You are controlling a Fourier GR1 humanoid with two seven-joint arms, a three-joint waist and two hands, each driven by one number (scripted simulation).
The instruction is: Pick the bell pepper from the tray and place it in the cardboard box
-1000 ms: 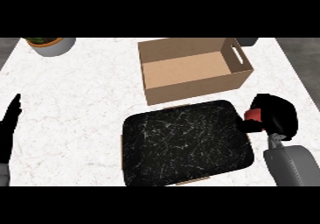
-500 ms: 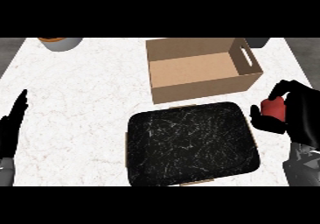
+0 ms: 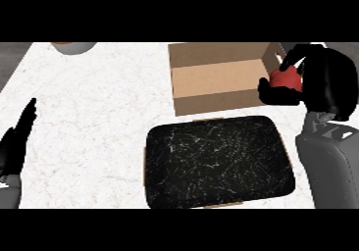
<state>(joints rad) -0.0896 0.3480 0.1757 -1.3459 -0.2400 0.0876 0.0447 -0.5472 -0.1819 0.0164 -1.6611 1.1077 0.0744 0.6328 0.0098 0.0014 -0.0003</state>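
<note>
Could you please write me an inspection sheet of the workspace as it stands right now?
Surface: white marbled counter.
Job's things: red bell pepper in the right hand, at the open cardboard box's right wall; black tray bare.
Clutter: grey pot at the far edge.
Hands: right hand curled round the pepper; left hand open, resting at the left edge.
Cables: nothing seen.
Surroundings: dark floor beyond the counter.

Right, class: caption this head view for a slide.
Right hand holds the red bell pepper at the cardboard box's right wall.
</note>
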